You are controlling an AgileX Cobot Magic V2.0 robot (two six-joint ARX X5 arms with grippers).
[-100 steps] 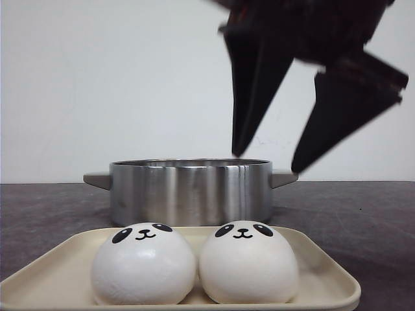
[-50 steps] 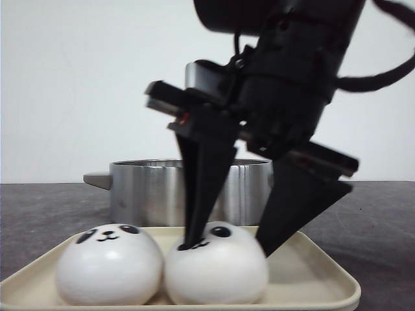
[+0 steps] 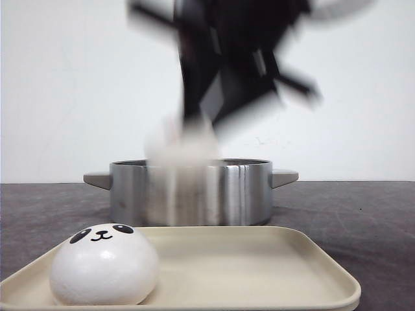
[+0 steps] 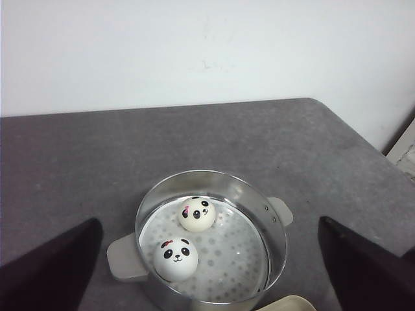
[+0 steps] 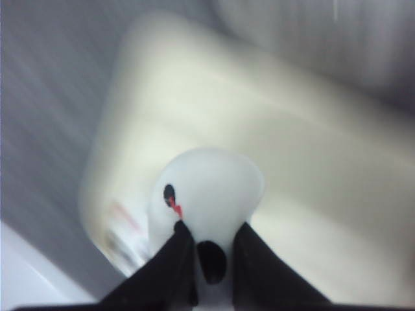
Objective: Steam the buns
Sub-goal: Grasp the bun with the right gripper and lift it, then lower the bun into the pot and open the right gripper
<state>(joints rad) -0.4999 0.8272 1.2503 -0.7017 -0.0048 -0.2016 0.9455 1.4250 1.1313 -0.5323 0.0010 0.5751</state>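
the right gripper [image 5: 207,249], jaws pinched on a white panda-faced bun [image 5: 211,188], has lifted it off the cream plastic tray [image 3: 259,259] since a moment ago; one bun [image 3: 104,264] remains below. the round steel steamer pot [image 4: 211,243] below the left gripper's [image 4: 207,259] wide-spread jaws holds two, so this is likely the third.

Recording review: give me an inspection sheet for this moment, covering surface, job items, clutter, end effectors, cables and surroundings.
Surface: dark grey table, no spills seen.
Job's things: steel pot behind the cream tray; two buns in the pot, on its perforated insert; one bun on the tray, at its left; one lifted bun, motion-blurred above the pot's near rim in the front view.
Clutter: nothing seen.
End effectors: right end effector shut on the lifted bun; left end effector open, above the pot.
Cables: too blurred to tell.
Surroundings: plain white wall.
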